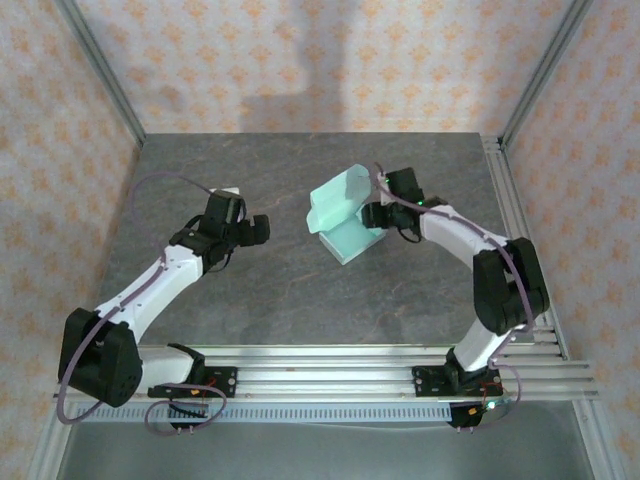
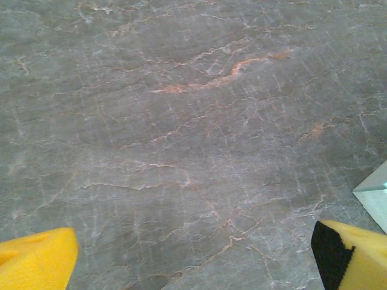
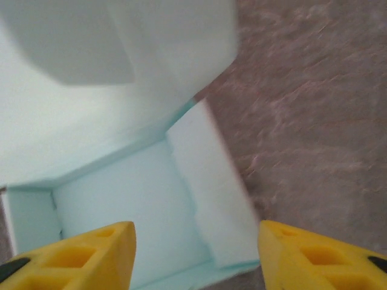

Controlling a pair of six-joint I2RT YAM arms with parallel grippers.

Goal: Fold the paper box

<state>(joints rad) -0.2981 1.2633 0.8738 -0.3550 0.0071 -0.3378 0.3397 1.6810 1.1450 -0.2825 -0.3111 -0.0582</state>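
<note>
The paper box (image 1: 345, 215) is pale mint-teal card, partly folded, resting on the table right of centre with a large flap standing up over its far side. In the right wrist view the paper box (image 3: 121, 229) shows its open inside, floor and low walls. My right gripper (image 3: 196, 254) is open and straddles the box's right wall, one yellow finger (image 3: 91, 254) inside and the other outside, with gaps on both sides. From above, the right gripper (image 1: 375, 213) is at the box's right edge. My left gripper (image 2: 193, 260) is open over bare table, left of the box, and a corner of the box (image 2: 375, 193) shows at its right.
The grey marbled table (image 1: 300, 290) is bordered by aluminium rails at the front (image 1: 330, 365) and right (image 1: 515, 215), with patterned walls around. A small pale piece (image 1: 230, 190) lies just behind the left wrist.
</note>
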